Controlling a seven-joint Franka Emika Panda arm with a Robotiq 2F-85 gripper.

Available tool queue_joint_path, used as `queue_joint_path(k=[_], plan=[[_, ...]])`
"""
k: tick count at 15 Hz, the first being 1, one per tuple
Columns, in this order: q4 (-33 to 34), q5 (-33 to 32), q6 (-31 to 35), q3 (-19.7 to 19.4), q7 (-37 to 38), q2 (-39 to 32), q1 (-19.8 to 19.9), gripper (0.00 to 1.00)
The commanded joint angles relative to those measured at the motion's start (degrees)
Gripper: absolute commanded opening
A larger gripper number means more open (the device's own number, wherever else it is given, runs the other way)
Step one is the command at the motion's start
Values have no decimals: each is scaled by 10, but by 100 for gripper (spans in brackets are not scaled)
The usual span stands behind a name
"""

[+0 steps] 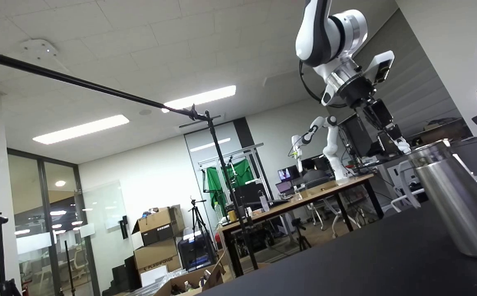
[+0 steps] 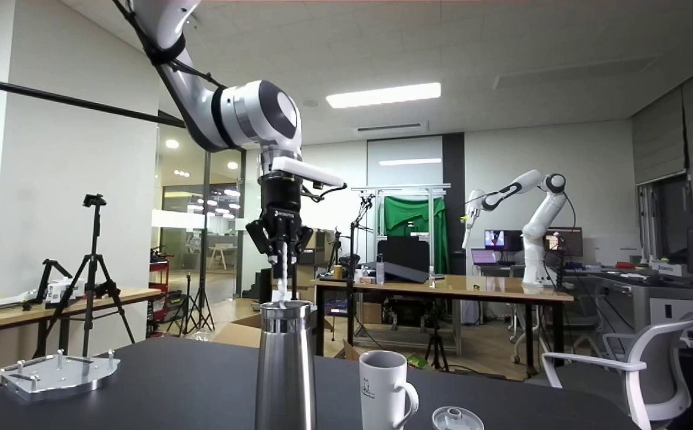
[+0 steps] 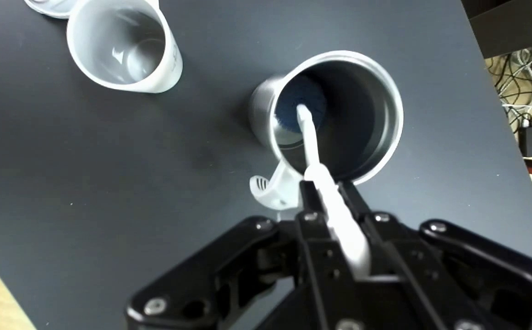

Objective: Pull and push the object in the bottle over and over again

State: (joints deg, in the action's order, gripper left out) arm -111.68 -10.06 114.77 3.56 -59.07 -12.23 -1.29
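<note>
End effector (image 2: 282, 272) downward (gripping brush (image 3: 331, 201)).

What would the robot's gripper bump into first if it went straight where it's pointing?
Probably the metal bottle, below the gripper; the brush it holds may bump the inside first. Depth is hard to judge.

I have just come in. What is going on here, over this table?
A robot arm holds a white-handled brush in its claw, and the brush's dark blue head is down inside the open metal bottle. The bottle stands on the black table, with a white mug beside it, not touching. Whether the brush is being pushed or pulled just now, these pictures cannot show.
</note>
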Motion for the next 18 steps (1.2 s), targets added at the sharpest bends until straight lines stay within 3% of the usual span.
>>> queue_joint_path(k=[1,3,4,6,13,15,16,18], plan=[[-1,1,6,3,-1,-12,3,4],[1,0,1,2,5,-8,2,6],[1,-1,-1,3,-1,-3,2,40],[-1,0,-6,3,-5,9,3,47],[0,2,-27,-1,-14,60,5,95],[-1,-1,-39,-2,-16,67,4,100],[2,0,-25,-1,-9,54,2,90],[2,0,-31,-2,-11,59,2,100]])
